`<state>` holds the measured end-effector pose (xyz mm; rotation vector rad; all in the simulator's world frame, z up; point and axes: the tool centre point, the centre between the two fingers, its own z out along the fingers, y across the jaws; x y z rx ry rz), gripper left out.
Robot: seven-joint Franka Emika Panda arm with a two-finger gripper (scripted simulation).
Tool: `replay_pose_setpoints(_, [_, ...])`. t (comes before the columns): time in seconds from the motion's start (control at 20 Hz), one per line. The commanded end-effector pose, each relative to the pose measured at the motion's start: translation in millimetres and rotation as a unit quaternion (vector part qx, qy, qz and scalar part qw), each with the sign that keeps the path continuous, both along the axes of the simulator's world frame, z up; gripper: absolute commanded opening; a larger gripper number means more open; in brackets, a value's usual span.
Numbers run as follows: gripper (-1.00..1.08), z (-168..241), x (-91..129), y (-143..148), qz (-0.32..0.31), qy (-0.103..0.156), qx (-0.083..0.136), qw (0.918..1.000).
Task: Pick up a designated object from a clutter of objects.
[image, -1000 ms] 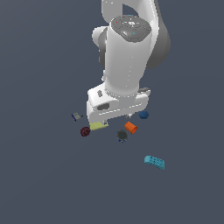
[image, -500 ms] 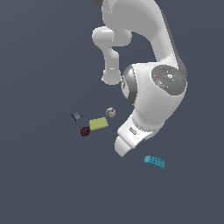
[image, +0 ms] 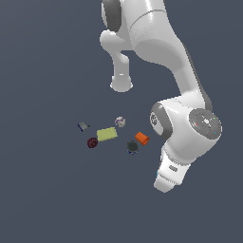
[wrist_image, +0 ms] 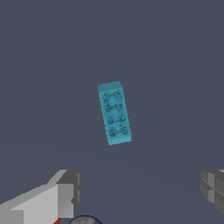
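While the clutter (image: 114,135) sits left of centre in the exterior view, the teal block (wrist_image: 114,112) lies mid-frame in the wrist view, apart. The hand (wrist_image: 140,190), spread and empty, looks mid-approach; next, descend and straddle its narrow sides.

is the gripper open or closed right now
Open. In the wrist view the fingers stand far apart with nothing between them, and the cyan block lies flat beyond them, untouched.

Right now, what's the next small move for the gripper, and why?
Probably centre the open gripper over the cyan block, then descend. In the wrist view the block lies alone on the floor, clear ahead of the fingers, nothing held yet.
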<state>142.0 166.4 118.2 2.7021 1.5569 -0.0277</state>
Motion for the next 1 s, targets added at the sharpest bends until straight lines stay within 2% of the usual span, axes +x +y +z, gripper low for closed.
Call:
replay_pose_setpoints(0.0, [1.00,-14.5,3.7,14.3,0.031,-0.001,0.004,0.9995])
replay_pose_setpoints(0.4, [1.00,-42.4,7.4,40.4,0.087,-0.001,0.013,0.9962])
replay_pose_setpoints(0.95, [1.00,-60.0,6.8,43.0,0.092,0.000,0.014,0.9957])
